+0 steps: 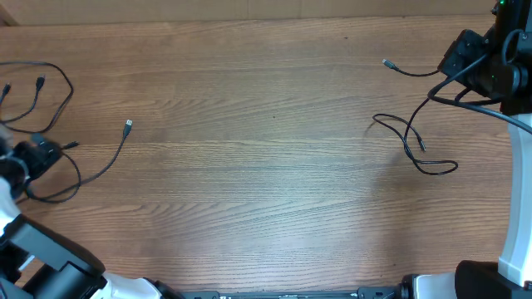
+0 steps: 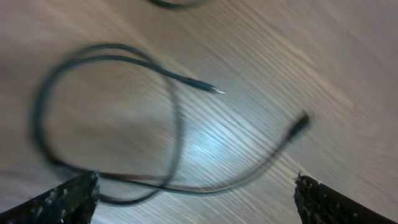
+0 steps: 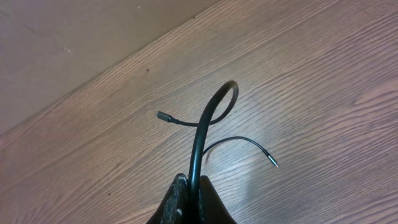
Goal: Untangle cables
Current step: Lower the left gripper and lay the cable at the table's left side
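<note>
Cords, thin, black and rubbery, lie at both ends of my table. My left claw point(image 2: 196, 186) stands wide open and grips nothing, its two ridged black fingers point(image 2: 68, 199) at seven and five o'clock of the wrist view. Between and beyond them, toward twelve o'clock, a slack looped black cord point(image 2: 174, 124) rests on the wood, blurred. It crosses over itself, with a slim silver-tipped plug point(image 2: 214, 89) near the centre and a stubby dark plug point(image 2: 301, 122) toward three o'clock.

My right claw point(image 3: 189, 199) is pinched tight on a curling black cord point(image 3: 198, 143). This cord rises from six o'clock, hooks over near one o'clock and ends in a small plug point(image 3: 160, 116) at ten o'clock. A finer black strand with a silver tip point(image 3: 249, 142) arcs out toward four o'clock; I cannot tell whether it joins the held cord.

From above, my left claw sits at nine o'clock and my right at two o'clock. A long cord with a flat grey plug point(image 1: 112, 154) trails out from the nine o'clock side. A squiggled black cord point(image 1: 416, 154) lies at three o'clock.

The brown tabletop point(image 1: 266, 183) is matte wood with streaky grain, and glare falls on it under both claws. Past its edge, at eleven o'clock of the right wrist view, is a plain pale surface point(image 3: 62, 37).
</note>
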`<control>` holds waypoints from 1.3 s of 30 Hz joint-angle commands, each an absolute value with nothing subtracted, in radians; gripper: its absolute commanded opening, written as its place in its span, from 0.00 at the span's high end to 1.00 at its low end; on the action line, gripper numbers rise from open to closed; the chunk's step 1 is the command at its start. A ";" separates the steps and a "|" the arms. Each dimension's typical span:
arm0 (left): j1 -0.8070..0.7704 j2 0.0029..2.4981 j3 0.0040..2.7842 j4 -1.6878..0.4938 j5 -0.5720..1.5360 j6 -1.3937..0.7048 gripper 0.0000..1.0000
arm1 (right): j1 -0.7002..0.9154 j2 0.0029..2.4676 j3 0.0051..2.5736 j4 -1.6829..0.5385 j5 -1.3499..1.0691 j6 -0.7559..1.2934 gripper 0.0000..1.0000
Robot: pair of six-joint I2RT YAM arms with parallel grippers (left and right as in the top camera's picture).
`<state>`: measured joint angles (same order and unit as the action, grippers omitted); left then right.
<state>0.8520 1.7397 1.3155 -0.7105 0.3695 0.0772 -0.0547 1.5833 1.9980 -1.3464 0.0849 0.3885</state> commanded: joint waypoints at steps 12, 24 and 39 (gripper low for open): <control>0.353 1.746 1.280 -0.835 0.042 0.266 0.00 | -0.057 1.579 2.016 -1.328 0.084 0.390 0.96; 0.353 1.746 1.068 -0.634 -0.097 0.193 0.00 | -0.057 1.580 2.016 -1.341 0.083 0.389 0.96; 0.421 1.747 1.066 -0.597 -0.170 0.096 0.01 | -0.056 1.580 2.016 -1.341 0.083 0.390 0.96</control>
<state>0.4210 1.7412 1.0756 -0.6033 -0.1349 0.1215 -0.0544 1.5833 1.9980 -1.3460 0.0822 0.3878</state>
